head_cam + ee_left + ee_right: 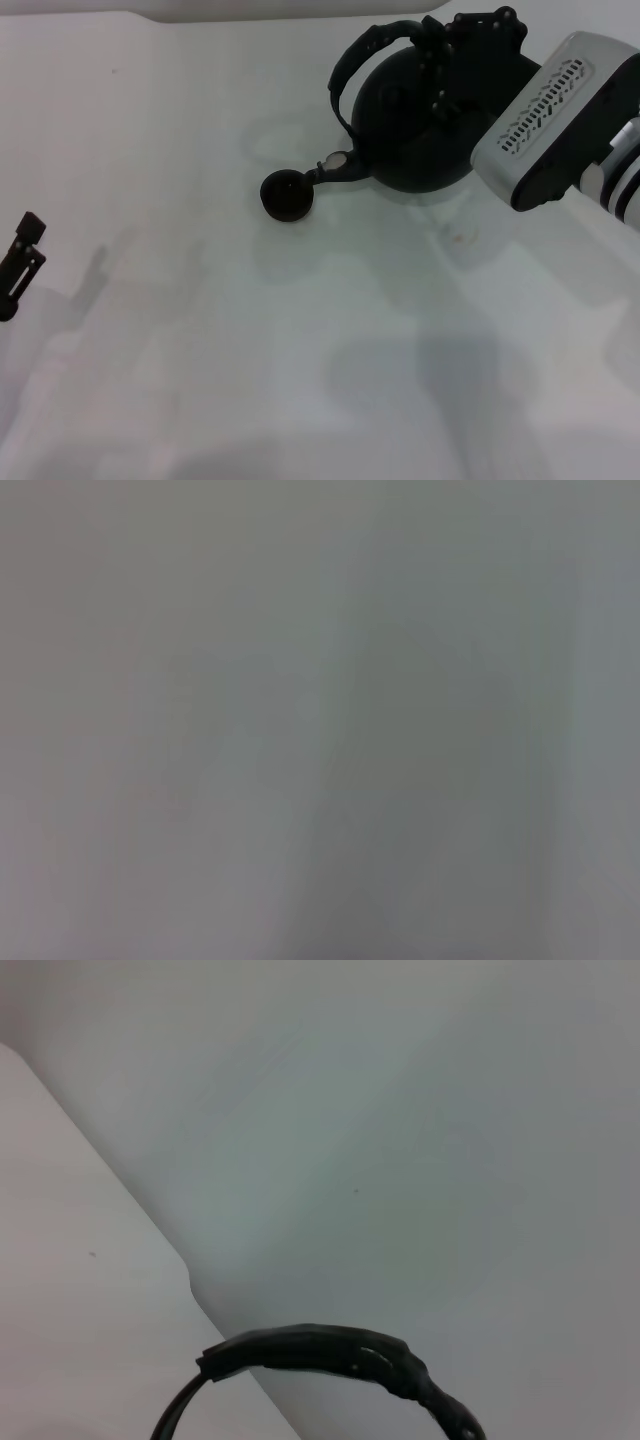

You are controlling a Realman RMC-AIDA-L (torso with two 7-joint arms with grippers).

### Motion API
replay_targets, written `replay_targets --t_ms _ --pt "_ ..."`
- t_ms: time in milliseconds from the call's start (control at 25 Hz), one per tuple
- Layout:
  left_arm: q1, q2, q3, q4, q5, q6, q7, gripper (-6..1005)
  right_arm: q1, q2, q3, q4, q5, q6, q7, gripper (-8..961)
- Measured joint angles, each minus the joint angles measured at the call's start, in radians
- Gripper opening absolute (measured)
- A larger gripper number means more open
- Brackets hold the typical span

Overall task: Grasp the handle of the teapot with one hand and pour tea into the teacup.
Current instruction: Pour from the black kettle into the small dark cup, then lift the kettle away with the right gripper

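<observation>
The round black teapot (415,125) hangs tilted toward the left at the back right of the table. Its short spout (335,166) points down at the small black teacup (288,196), which stands on the table just left of it. My right gripper (440,50) is shut on the teapot's arched black handle (362,52) near its top. Part of the handle also shows in the right wrist view (320,1350). No liquid can be made out. My left gripper (20,265) is parked at the far left edge, away from both.
The white table (300,350) carries faint ring stains behind the teacup and a small mark (460,238) in front of the teapot. The left wrist view shows only blank grey surface.
</observation>
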State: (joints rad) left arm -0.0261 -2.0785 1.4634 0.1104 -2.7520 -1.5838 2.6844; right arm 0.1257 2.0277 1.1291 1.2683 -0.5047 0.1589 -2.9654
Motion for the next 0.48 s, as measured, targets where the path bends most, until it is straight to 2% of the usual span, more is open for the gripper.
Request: replay_targets --t_ms 480 --pt "0.0 0.0 0.0 0.0 0.0 0.01 0.0 800 -0.002 -0.002 -0.004 0.007 -0.025 0.0 -0.001 118"
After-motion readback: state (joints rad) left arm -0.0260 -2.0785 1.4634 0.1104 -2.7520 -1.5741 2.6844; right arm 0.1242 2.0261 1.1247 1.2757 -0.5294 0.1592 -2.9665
